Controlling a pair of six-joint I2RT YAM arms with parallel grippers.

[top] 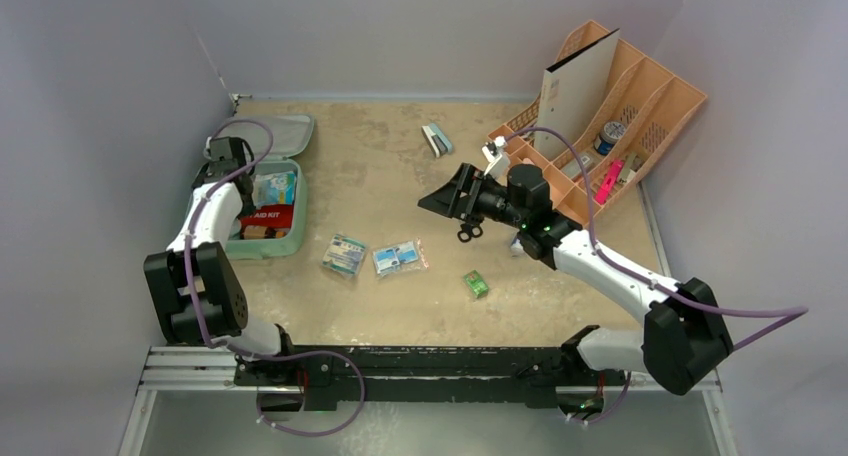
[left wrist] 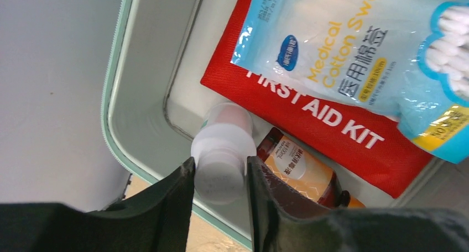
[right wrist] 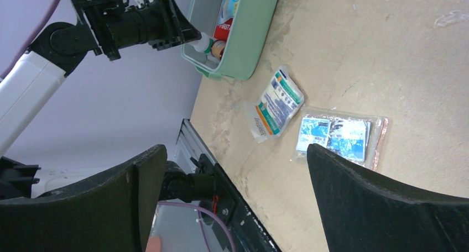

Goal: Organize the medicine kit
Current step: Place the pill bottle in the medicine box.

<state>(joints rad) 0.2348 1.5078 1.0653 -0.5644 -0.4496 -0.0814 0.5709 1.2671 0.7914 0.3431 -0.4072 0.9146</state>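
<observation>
1. Medicine kit (top: 298, 216) lies open at the counter's (top: 400, 306) left edge, lid folded back.
2. Left claw (left wrist: 219, 169) grips a small white bottle (left wrist: 224, 144) in the kit's corner.
3. Right claw (right wrist: 235, 152) hovers above the counter, jaws wide.

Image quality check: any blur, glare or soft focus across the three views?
Top external: even soft light, sharp, faint shadows. Left wrist: red pouch lettering crisp, white bottle nearest the lens slightly soft. Right wrist: own fingers dark and blurred, white packet fairly sharp.
</observation>
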